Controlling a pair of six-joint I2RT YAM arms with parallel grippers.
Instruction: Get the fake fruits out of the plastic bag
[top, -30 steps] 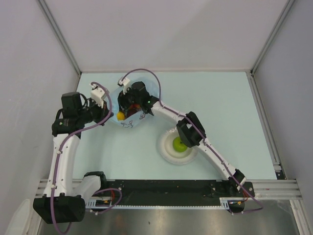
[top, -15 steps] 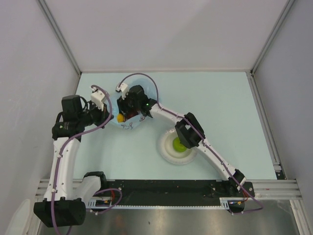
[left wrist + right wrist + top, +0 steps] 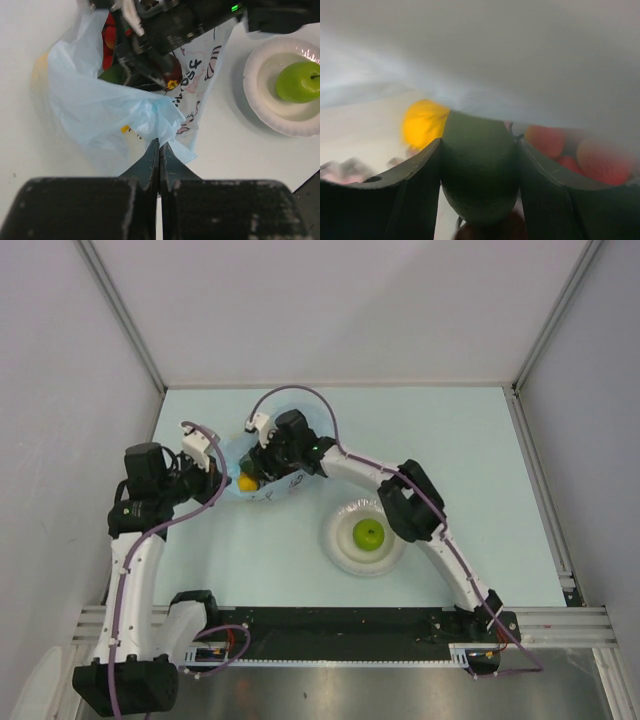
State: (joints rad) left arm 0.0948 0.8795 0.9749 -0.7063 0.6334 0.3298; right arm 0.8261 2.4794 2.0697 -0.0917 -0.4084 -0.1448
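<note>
From my seat, the right pincer (image 3: 479, 146) is deep inside the plastic bag (image 3: 95, 107), its jaws at a middling width and closed around the dark green avocado (image 3: 479, 175). Both fingers (image 3: 417, 180) press against its sides. Past it in the wrist view I see the yellow lemon (image 3: 422, 122) on the left and the red fruits (image 3: 547, 141) on the right, all blurred under the bag's film. The left pincer (image 3: 159, 150) is clamped tight on a bunched edge of the bag, with nothing but thin plastic between its tips. From overhead, the bag lies on the table (image 3: 460, 460) between the two wrists, left of centre. The green apple (image 3: 369, 534) sits outside it on the white plate (image 3: 338, 552), near the bag's right side.
</note>
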